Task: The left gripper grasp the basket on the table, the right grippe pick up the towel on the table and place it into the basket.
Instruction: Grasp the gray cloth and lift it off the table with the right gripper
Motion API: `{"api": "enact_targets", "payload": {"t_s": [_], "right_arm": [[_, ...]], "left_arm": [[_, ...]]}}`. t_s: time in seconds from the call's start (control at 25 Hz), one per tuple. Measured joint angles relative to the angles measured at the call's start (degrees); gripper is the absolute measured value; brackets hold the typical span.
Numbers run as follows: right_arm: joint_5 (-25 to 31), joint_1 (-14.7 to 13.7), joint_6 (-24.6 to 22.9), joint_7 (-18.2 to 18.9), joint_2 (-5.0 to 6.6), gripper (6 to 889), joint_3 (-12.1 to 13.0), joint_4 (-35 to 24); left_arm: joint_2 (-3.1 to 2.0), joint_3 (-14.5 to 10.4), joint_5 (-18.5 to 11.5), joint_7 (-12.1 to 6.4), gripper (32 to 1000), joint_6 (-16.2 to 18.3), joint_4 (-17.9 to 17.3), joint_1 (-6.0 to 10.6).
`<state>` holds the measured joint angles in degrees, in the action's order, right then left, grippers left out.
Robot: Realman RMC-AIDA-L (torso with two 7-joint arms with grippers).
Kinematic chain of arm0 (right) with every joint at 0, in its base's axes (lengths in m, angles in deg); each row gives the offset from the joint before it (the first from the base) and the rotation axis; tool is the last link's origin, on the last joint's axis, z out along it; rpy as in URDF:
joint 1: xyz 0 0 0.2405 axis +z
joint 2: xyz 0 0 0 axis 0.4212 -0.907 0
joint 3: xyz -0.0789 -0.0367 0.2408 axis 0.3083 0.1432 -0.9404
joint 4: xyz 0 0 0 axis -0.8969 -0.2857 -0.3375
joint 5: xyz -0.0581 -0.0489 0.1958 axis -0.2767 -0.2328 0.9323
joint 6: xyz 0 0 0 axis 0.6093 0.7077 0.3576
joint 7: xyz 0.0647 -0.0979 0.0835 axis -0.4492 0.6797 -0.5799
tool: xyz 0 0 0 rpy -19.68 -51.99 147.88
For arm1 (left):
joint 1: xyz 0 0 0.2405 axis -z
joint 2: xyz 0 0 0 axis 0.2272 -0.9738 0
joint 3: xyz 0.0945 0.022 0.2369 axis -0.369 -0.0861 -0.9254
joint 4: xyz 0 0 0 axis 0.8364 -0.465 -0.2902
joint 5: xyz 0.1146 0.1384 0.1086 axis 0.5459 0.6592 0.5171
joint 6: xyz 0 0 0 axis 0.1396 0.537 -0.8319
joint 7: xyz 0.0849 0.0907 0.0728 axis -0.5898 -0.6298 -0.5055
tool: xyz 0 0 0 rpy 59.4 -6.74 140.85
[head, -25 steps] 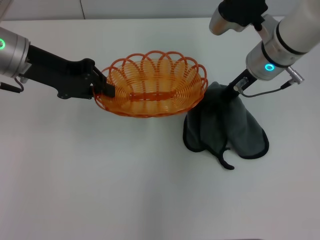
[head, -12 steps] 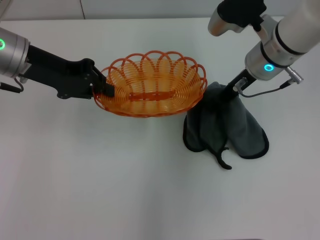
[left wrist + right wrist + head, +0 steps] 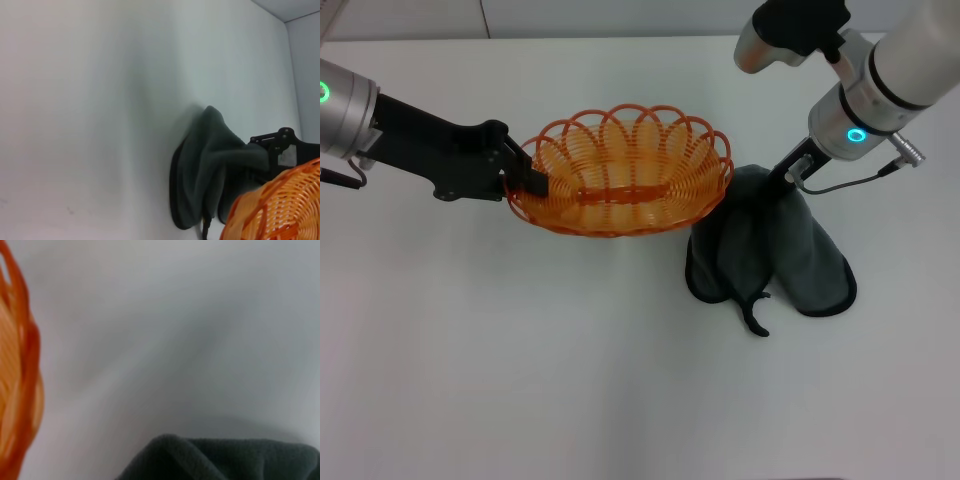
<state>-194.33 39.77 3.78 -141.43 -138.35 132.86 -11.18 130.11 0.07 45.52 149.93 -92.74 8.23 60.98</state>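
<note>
The left gripper [image 3: 528,178] reaches in from the table's [image 3: 520,380] left edge and is clenched on the left end of the basket's [image 3: 620,170] scalloped rim. The orange basket is held up above the far middle of the table, its right end just beside the towel [image 3: 770,250]. The dark grey towel is bunched into a peak, its lower folds spread on the tabletop, with a small loop trailing toward the near edge. The right grippe [image 3: 782,178] comes down from the far right corner and is closing on the towel's peak.
</note>
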Motion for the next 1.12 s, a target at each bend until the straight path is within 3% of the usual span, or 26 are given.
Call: {"api": "enact_targets", "payload": {"t_s": [0.36, 1.12], "right_arm": [[0.02, -0.12, 0.08, -0.52, 0.08, 48, -0.27, -0.36], [0.01, 0.11, 0.39, -0.36, 0.11, 48, 0.0, -0.32]], "left_arm": [[-0.08, 0.0, 0.0, 0.0, 112, 0.0, 0.04, -0.13], [-0.09, 0.0, 0.0, 0.0, 112, 0.12, 0.08, -0.18]]}}
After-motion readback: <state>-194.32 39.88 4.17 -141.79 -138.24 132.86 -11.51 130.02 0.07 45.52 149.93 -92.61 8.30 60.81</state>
